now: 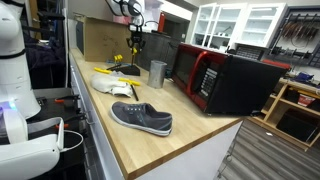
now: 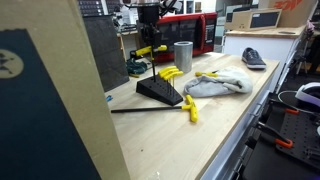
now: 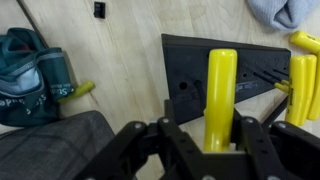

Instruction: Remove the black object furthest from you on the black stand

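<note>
**A:** How do the jaws stand?

**B:** About half open and closing on the yellow-handled tool, not yet gripping its handle. Its dark shaft reaches down below them.

**A:** And the black stand?

**B:** The black stand sits straight beneath the jaws on the bench. I cannot tell whether the shaft's tip touches it. Another yellow handle stands in it just beside the jaws. The metal cup is near them, and the sneaker is well apart.

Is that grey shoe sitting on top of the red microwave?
No, the sneaker lies flat on the wooden counter, apart from the red microwave in an exterior view.
</note>
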You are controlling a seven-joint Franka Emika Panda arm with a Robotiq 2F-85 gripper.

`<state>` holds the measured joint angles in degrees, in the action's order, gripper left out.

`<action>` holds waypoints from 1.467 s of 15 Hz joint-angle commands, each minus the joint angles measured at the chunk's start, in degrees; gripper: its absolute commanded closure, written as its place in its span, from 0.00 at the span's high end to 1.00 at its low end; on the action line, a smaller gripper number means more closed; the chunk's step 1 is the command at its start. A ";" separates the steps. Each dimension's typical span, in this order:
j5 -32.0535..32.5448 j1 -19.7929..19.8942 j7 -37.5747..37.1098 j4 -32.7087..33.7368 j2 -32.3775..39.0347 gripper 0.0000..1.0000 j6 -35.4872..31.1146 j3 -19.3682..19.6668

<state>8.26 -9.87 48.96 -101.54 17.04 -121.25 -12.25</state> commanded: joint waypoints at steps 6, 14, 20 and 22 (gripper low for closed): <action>0.80 0.78 2.16 0.06 -1.56 0.04 2.97 0.18; -1.07 2.03 8.04 -1.03 -5.28 0.04 2.76 -0.32; -2.86 2.06 9.04 -1.65 -10.04 0.04 3.36 0.23; -3.46 2.37 7.59 -2.18 -12.37 0.04 5.30 0.93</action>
<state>6.70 -8.34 56.22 -101.80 9.63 -118.78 -12.09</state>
